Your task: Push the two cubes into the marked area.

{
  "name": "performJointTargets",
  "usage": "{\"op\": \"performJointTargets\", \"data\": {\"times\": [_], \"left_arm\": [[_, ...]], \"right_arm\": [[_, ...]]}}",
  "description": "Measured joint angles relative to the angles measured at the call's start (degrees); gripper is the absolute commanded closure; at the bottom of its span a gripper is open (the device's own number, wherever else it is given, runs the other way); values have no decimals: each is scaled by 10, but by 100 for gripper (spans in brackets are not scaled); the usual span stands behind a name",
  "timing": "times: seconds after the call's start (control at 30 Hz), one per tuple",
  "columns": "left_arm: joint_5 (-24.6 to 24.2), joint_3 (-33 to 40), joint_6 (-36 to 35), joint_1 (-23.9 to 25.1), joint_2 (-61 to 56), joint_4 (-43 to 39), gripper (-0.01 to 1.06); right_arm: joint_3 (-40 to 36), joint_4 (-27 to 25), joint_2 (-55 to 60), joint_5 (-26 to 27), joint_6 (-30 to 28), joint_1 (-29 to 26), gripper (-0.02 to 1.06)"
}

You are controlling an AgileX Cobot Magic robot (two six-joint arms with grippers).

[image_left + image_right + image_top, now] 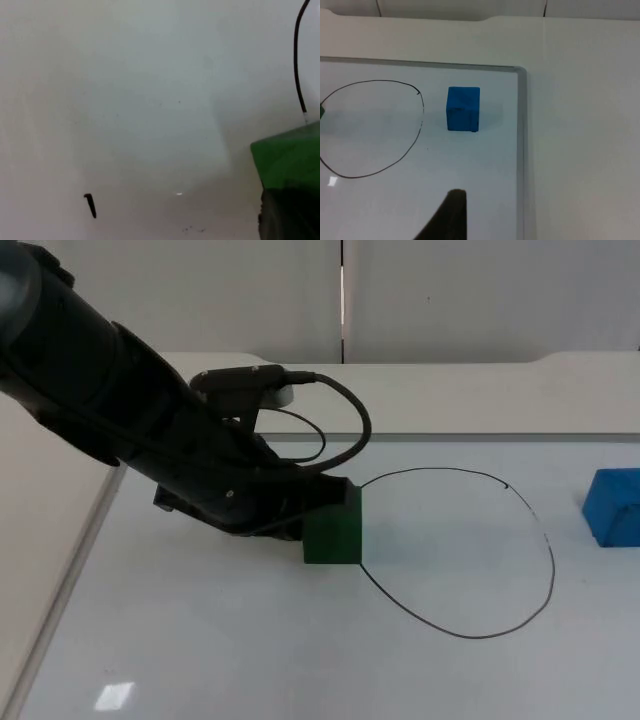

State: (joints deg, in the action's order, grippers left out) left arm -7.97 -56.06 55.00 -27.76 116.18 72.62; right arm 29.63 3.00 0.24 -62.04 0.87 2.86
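Pushing is under way on the first cube; the left tool (300,508) sits low on the desk (220,640), pressed against the far-from-circle side of the green cube (333,531), and whether its fingers are spread or pressed together I cannot tell, since the arm's own bulk hides them from above and the left wrist view offers just a corner of the cube (290,155) directly ahead of the tool; that cube stands just in front of the tool, touching or straddling the near edge of the marked area (470,555), a hand-drawn black loop, so most of it looks to be outside the line; I judge this cube only at the threshold, not yet delivered. On the opposite side of the loop from the left tool, the blue cube (614,506) rests clear of the line, untouched; the right wrist view has it ahead of the right tool (451,212), near the loop's edge (420,120) but apart from it; that tool waits well back from the blue cube (463,109), and its finger state I cannot tell. Both cubes remain to be brought fully inside.
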Motion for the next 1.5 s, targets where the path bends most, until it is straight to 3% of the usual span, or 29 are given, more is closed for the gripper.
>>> {"op": "performJointTargets", "data": {"times": [0.67, 1.07, 1.5], "left_arm": [[32, 0, 0, -35, 0, 7, 105], [26, -6, 0, -38, 0, 7, 105], [35, -19, 0, -75, 0, 7, 105]], "right_arm": [[0, 0, 0, 0, -5, 0, -1], [0, 0, 0, 0, -5, 0, -1], [0, 0, 0, 0, -5, 0, -1]]}}
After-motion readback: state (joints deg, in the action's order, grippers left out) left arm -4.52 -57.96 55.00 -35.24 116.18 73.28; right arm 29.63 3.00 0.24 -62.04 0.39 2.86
